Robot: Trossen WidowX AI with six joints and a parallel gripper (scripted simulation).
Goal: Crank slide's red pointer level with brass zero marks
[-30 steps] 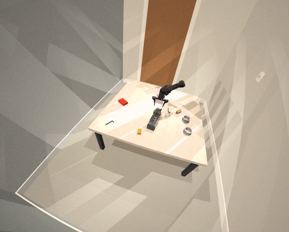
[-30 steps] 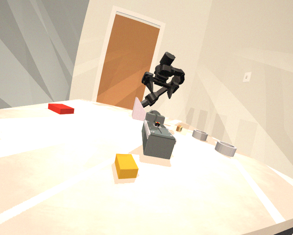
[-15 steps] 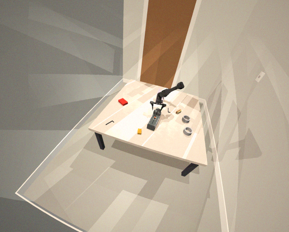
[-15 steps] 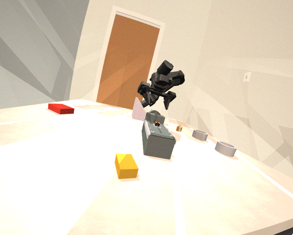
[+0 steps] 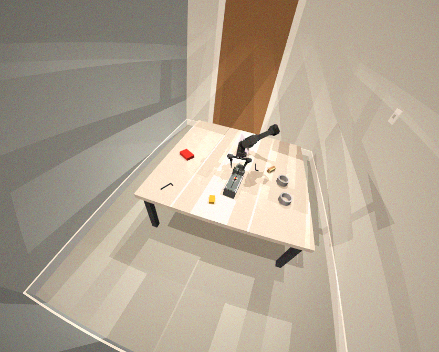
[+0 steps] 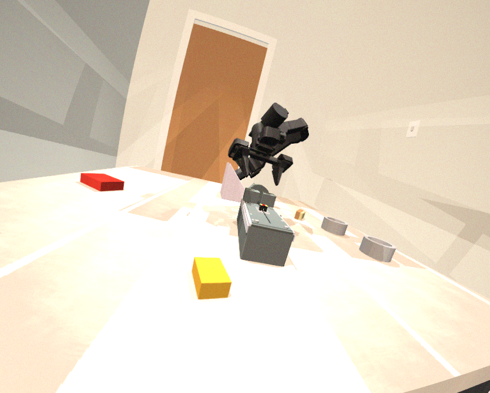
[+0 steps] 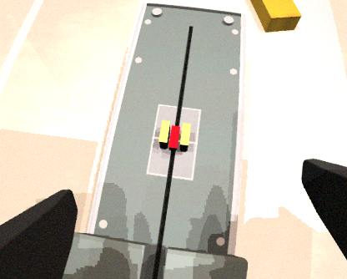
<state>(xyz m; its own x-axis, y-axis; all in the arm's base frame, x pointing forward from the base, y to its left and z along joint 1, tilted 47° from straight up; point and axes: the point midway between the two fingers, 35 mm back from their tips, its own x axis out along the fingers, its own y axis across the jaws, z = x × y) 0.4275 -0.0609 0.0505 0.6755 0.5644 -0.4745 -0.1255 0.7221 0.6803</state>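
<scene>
The grey machine (image 5: pixel 229 192) (image 6: pixel 265 245) (image 7: pixel 210 75) stands on the table. In the wrist view, the slide's red pointer (image 7: pixel 174 137) is between the left brass mark (image 7: pixel 164 132) and the right brass mark (image 7: pixel 186 134). Its red top shows slightly nearer the crank end than their tops, while the dark bases look almost level; the height difference makes exact level hard to judge. My gripper (image 5: pixel 238 167) (image 6: pixel 262 180) (image 7: pixel 189 186) is wide open and empty, above the machine's crank end. The crank and handle are not clearly visible.
A yellow block (image 5: pixel 211 199) (image 6: pixel 211 272) (image 7: pixel 281 14) lies off the machine's far end. A red block (image 5: pixel 186 154) (image 6: pixel 102 181), two grey rings (image 5: pixel 282 185) (image 6: pixel 377 251), a small tan block (image 5: pixel 271 169) (image 6: pixel 299 214) and a black hex key (image 5: pixel 166 186) are around it.
</scene>
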